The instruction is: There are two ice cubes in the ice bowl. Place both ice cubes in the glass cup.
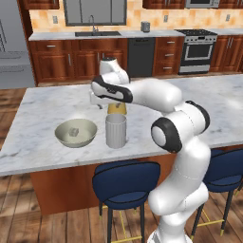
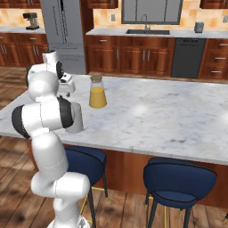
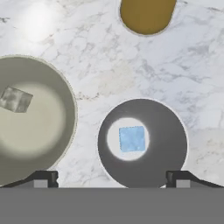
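My jaws are standing wide open and are holding nothing; in the hand view my gripper [image 3: 112,179] is hanging directly above the tall greyish-white ribbed glass cup [image 3: 142,143], one finger tip [image 3: 43,178] showing to the left and the other to the right. The small translucent light blue ice cube [image 3: 132,138] is lying flat on the bottom of that cup, so I judge one half of the task is done. The clear greyish ice cube [image 3: 15,99] is resting inside the wide shallow beige-olive ice bowl [image 3: 65,109], to the left of my jaws and a little farther. This is the direction the next move is depending on: I am needing to travel left across the bowl's rim, then go down. The bowl is just beside the cup, not touching. Beyond the cup, the orange-juice bottle [image 1: 116,108] is standing on the grey-white marble counter [image 1: 47,102]. My white arm is reaching forward, bent, the hand pointing straight down.
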